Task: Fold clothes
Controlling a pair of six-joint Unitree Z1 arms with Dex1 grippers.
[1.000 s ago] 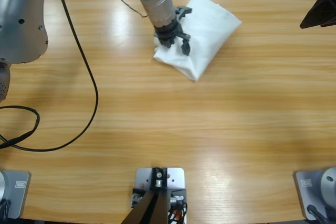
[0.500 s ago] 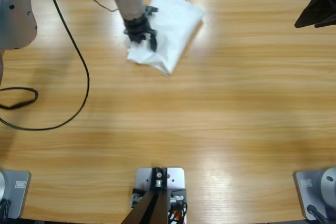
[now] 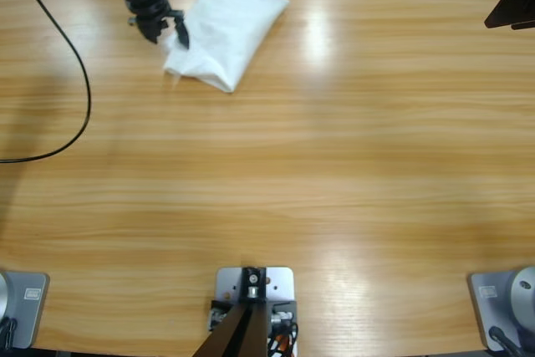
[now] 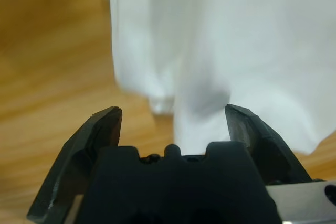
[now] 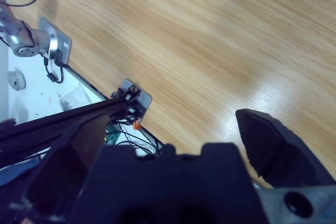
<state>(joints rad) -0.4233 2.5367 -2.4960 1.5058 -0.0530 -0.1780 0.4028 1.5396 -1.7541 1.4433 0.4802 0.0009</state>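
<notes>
One white T-shirt (image 3: 224, 28), already bundled, lies at the tabletop's (image 3: 334, 173) eleven o'clock, the left pincer (image 3: 164, 26) gaping empty at its edge; releasing looks finished, so next comes pulling clear.

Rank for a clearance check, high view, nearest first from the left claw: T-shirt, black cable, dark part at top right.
1. T-shirt, right beside the left claw.
2. black cable, toward the left edge.
3. dark part, far top right.
</notes>
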